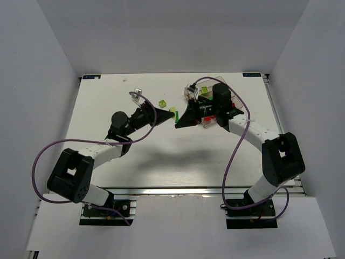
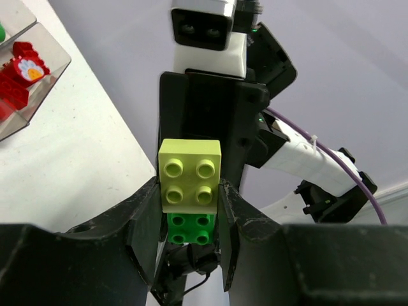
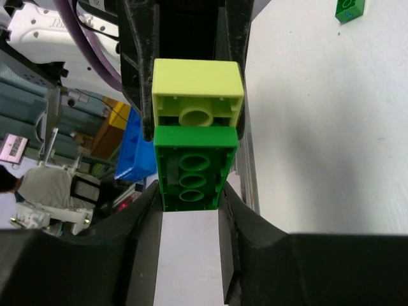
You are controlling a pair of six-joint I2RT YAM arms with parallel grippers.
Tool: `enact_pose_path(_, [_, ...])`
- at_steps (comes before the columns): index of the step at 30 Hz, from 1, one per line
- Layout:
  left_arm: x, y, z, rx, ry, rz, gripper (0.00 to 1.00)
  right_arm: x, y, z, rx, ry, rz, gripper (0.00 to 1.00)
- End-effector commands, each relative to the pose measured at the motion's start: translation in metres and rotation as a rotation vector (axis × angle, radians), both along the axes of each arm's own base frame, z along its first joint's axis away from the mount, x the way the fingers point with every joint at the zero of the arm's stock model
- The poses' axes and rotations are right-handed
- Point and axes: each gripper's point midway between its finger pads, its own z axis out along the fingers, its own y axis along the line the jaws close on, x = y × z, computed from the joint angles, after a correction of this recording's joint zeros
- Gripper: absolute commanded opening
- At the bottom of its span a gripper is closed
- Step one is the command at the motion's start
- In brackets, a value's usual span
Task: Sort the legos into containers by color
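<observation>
Both arms are meeting mid-table over one stuck pair of bricks. Left gripper [image 2: 189, 185] is clamping the pale brick [image 3: 197, 80] by its sides. Right gripper [image 3: 189, 189] is facing it, its fingers pressing on the sides of the dark green brick [image 2: 191, 228]. My read: they're gripping opposite halves to pull the pair apart, since the two colours go in different bins. The pair looks lifted off the surface.

The clear bins [image 2: 54, 60] are sitting just behind the right arm, with red bricks [image 2: 19, 70] showing in one. A loose green brick [image 3: 350, 9] is lying on the table [image 1: 161, 156], which is plain white and matte. Pale walls are boxing in three sides, and workshop clutter is showing past the table edge.
</observation>
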Motion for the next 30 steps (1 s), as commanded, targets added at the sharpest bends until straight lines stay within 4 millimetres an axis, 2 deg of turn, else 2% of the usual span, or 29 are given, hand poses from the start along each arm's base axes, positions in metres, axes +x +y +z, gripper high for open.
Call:
enact_pose_path(1, [-0.003, -0.001, 0.009, -0.009, -0.035, -0.009, 0.0, 0.007, 0.004, 0.013, 0.021, -0.047, -0.021, 0.31])
enact_pose_path(2, [-0.004, -0.001, 0.008, -0.009, -0.036, -0.009, 0.0, 0.007, 0.003, 0.014, 0.024, -0.049, -0.021, 0.24])
enact_pose_path(3, [-0.003, -0.001, 0.008, -0.007, -0.033, -0.009, 0.0, 0.006, 0.004, 0.015, 0.028, -0.051, -0.017, 0.1])
enact_pose_path(5, [-0.004, -0.001, 0.006, -0.004, -0.03, -0.007, 0.0, 0.004, 0.003, 0.016, 0.033, -0.056, -0.008, 0.01])
enact_pose_path(9, [-0.001, 0.0, 0.001, 0.028, -0.031, 0.005, 0.0, 0.002, -0.003, 0.018, 0.043, -0.064, 0.002, 0.0])
enact_pose_path(13, [0.004, 0.008, 0.006, 0.029, -0.044, 0.027, 0.0, 0.006, -0.014, 0.018, 0.049, -0.062, -0.019, 0.0])
enact_pose_path(21, [0.012, 0.026, 0.009, 0.04, -0.051, 0.063, 0.0, 0.033, -0.046, 0.019, 0.049, -0.096, -0.111, 0.0])
enact_pose_path(22, [0.012, 0.027, 0.008, 0.043, -0.05, 0.063, 0.0, 0.04, -0.05, 0.018, 0.042, -0.111, -0.134, 0.0])
enact_pose_path(23, [0.012, 0.028, 0.007, 0.045, -0.048, 0.066, 0.0, 0.044, -0.054, 0.003, -0.001, -0.123, -0.149, 0.0])
enact_pose_path(24, [0.013, 0.029, 0.006, 0.052, -0.045, 0.069, 0.0, 0.057, -0.056, 0.01, -0.024, -0.189, -0.177, 0.0])
enact_pose_path(26, [0.013, 0.03, 0.002, 0.07, -0.039, 0.075, 0.0, 0.091, -0.064, -0.015, -0.19, -0.281, -0.295, 0.0])
enact_pose_path(27, [0.013, 0.03, -0.001, 0.085, -0.035, 0.079, 0.0, 0.113, -0.079, -0.026, -0.343, -0.411, -0.356, 0.0])
enact_pose_path(28, [0.013, 0.031, -0.004, 0.092, -0.028, 0.085, 0.0, 0.127, -0.087, -0.039, -0.419, -0.446, -0.386, 0.0])
enact_pose_path(30, [0.012, 0.033, -0.009, 0.114, -0.02, 0.095, 0.0, 0.15, -0.106, -0.05, -0.561, -0.582, -0.428, 0.0])
